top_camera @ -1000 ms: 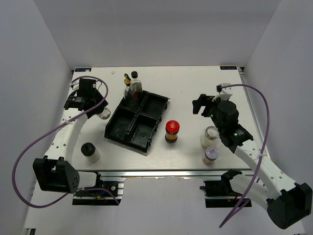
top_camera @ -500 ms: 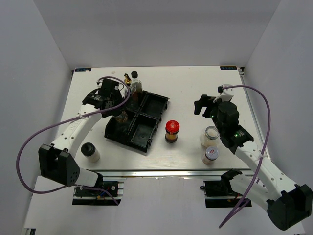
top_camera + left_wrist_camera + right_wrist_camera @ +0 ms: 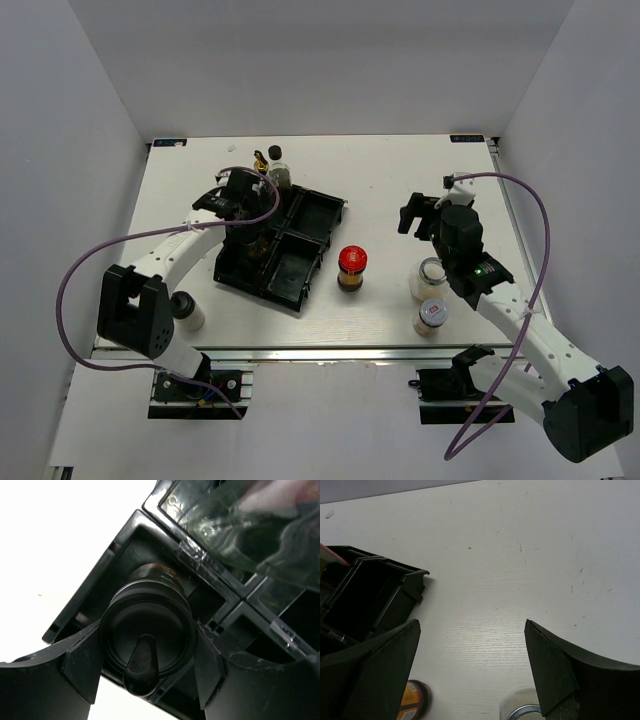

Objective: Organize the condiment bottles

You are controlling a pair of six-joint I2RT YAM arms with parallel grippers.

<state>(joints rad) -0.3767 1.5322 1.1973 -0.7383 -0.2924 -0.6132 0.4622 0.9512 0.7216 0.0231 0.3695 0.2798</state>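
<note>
My left gripper (image 3: 247, 232) is shut on the dark black-capped bottle (image 3: 147, 635) and holds it upright in the near-left compartment of the black tray (image 3: 262, 290). The tall clear gold-capped bottle (image 3: 262, 170) stands in the far-left compartment, and a clear black-capped bottle (image 3: 277, 160) stands beside it. A white black-capped bottle (image 3: 185, 308) stands near the table's front left. The red-lidded jar (image 3: 351, 268) stands right of the tray. Two silver-lidded jars (image 3: 432, 272) (image 3: 432, 315) stand below my right gripper (image 3: 418, 215), which is open and empty.
The tray's two right compartments (image 3: 315, 215) hold nothing. In the right wrist view the tray's corner (image 3: 375, 595) lies at the left, with the red-lidded jar (image 3: 412, 700) and a silver-lidded jar (image 3: 522, 707) at the bottom edge. Grey walls enclose the table.
My left gripper has carried the dark bottle rightward from beside the tray into the near-left compartment. The right arm has hardly moved.
</note>
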